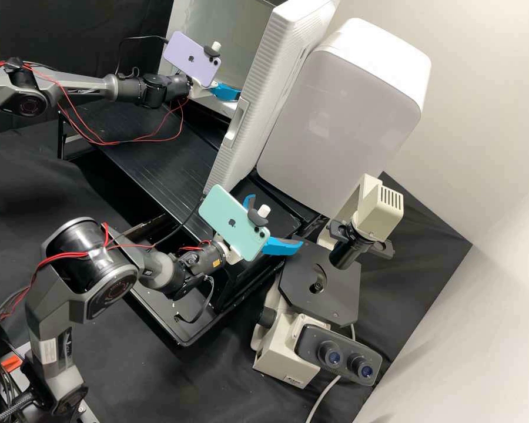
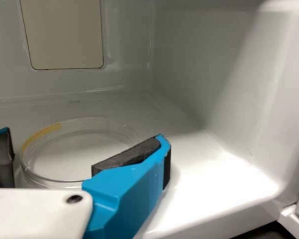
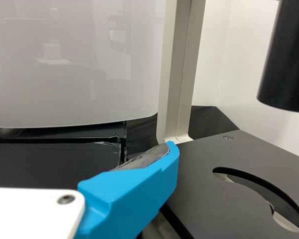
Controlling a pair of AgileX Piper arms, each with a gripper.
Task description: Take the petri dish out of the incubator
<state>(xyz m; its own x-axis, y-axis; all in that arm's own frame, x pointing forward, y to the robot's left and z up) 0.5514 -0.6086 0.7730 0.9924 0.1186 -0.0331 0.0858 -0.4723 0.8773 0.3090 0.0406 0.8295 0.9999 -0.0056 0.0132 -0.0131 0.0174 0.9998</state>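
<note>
A clear round petri dish (image 2: 65, 149) with a yellow mark on its rim rests on the white floor of the incubator (image 2: 214, 164). My left gripper (image 2: 79, 149) is inside the chamber, its blue fingers (image 2: 134, 174) open around the near part of the dish. In the high view the left gripper (image 1: 224, 91) reaches past the open incubator door (image 1: 264, 94). My right gripper (image 1: 282, 245) hangs open and empty in front of the incubator (image 1: 341, 111), one finger (image 3: 139, 184) at the edge of the black microscope stage (image 3: 229, 174).
A microscope (image 1: 317, 288) stands at the front right, its stage and dark condenser (image 3: 289, 55) close to the right gripper. The incubator sits on a black ridged platform (image 1: 158, 158). Red cables (image 1: 100, 135) trail from both arms. A pale wall lies to the right.
</note>
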